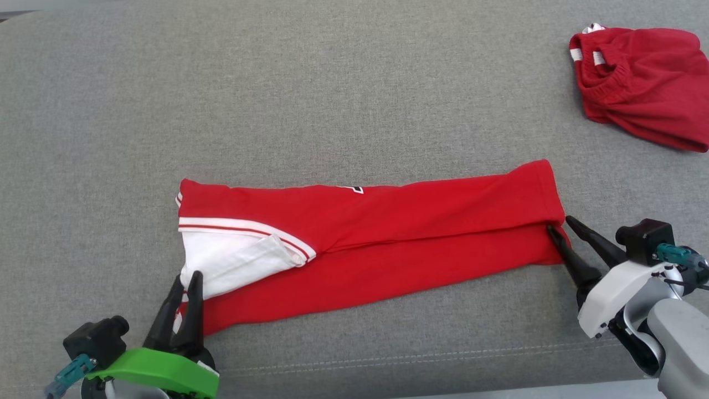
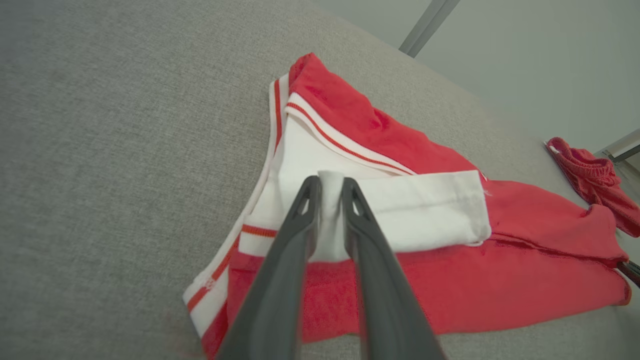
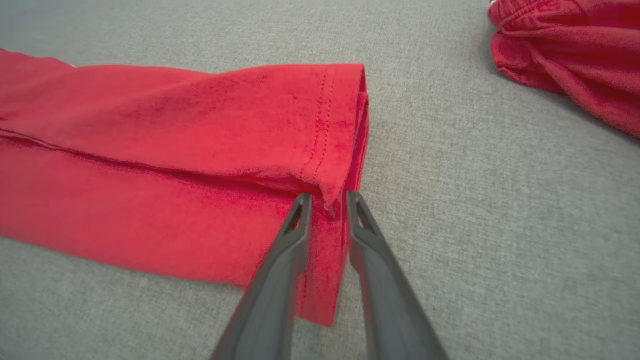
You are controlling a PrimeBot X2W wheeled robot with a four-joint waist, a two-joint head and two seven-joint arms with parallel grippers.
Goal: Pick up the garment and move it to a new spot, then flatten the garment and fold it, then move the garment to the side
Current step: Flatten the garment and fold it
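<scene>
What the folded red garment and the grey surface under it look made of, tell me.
Folded red garment: soft matte knit, probably cotton jersey, judging by limp folds and stitched hem. Grey surface: matte woven upholstery cloth, by its flecked weave and sewn seam.

garment (image 1: 388,244): red knit cloth, soft, matt; white cloth sleeve
worktop (image 1: 332,83): grey woven cloth cover, coarse, matt
left end effector (image 1: 187,278): dark plastic, smooth, slight sheen; green plastic base
right end effector (image 1: 559,223): dark plastic; white plastic shell, smooth
2nd garment (image 1: 648,83): red cloth, fuzzy, matt
</scene>
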